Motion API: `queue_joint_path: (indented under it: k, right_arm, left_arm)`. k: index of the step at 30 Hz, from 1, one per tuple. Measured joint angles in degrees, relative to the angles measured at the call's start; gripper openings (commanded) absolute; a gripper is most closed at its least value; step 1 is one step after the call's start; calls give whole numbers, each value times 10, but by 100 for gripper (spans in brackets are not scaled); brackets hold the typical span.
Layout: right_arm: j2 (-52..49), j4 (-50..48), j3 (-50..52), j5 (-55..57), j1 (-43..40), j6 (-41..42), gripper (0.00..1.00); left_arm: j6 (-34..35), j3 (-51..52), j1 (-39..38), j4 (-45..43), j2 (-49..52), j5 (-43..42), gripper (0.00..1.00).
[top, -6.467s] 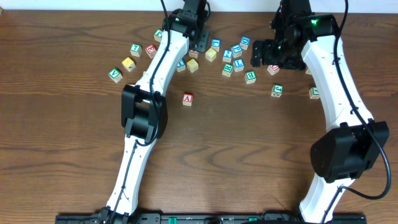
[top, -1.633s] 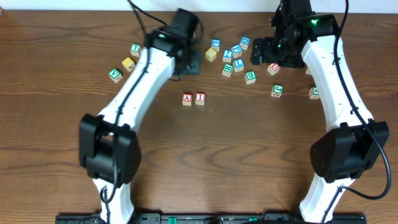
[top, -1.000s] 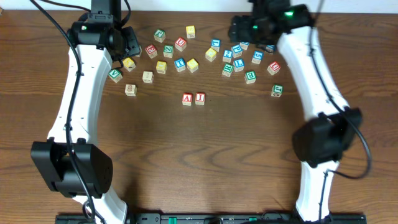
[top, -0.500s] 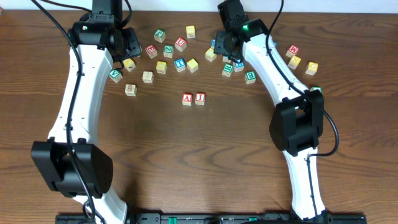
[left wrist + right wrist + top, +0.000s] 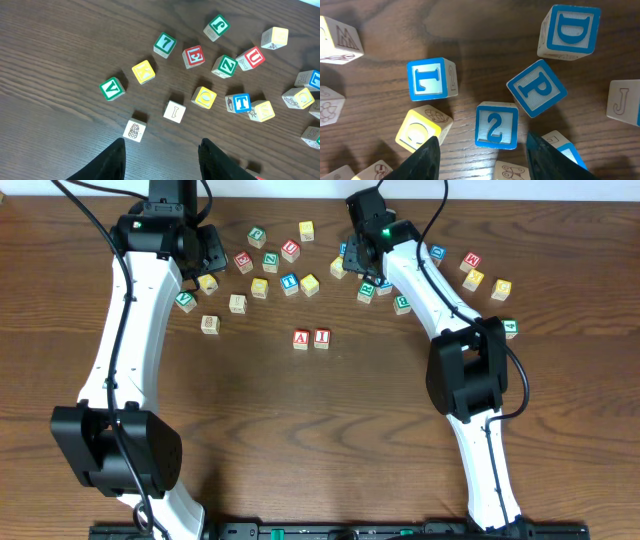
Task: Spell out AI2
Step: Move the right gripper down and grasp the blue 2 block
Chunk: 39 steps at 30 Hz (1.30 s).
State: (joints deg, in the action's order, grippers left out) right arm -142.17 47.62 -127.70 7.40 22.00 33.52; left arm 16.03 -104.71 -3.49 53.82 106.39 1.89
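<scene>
The red A cube [image 5: 301,339] and the red I cube [image 5: 321,338] sit side by side, a small gap between them, at the table's middle. The blue-bordered 2 cube [image 5: 495,126] lies flat among other blue cubes in the right wrist view. My right gripper [image 5: 483,142] is open and hovers over it, fingers to either side just below the cube, not touching. In the overhead view the right gripper [image 5: 358,255] is at the back centre and covers the 2. My left gripper [image 5: 207,250] is open and empty at the back left; it also shows in the left wrist view [image 5: 161,150].
Close round the 2 are a blue L cube [image 5: 426,79], a blue P cube [image 5: 536,88], a blue D cube [image 5: 570,31] and a yellow cube [image 5: 417,131]. Under the left gripper lie a pineapple cube [image 5: 134,131], a green cube [image 5: 112,88] and a yellow K cube [image 5: 143,71].
The left arm set the I beside the A, then swung to the back left. The right arm swept left along the back and now hovers over the blue cubes.
</scene>
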Motion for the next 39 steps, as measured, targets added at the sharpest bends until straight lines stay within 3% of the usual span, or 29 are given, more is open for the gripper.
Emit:
queue_joint_path:
  k: [11,31,39]
  right_arm:
    - [-25,-11,0,2,0,4,49]
    - [-54,-52,0,6,-8,-15,23]
    - [-51,-41,0,8,-12,-29,25]
  left_arm:
    - [0,0,0,0,0,0,47]
    - [0,0,0,0,0,0,47]
    - [0,0,0,0,0,0,47]
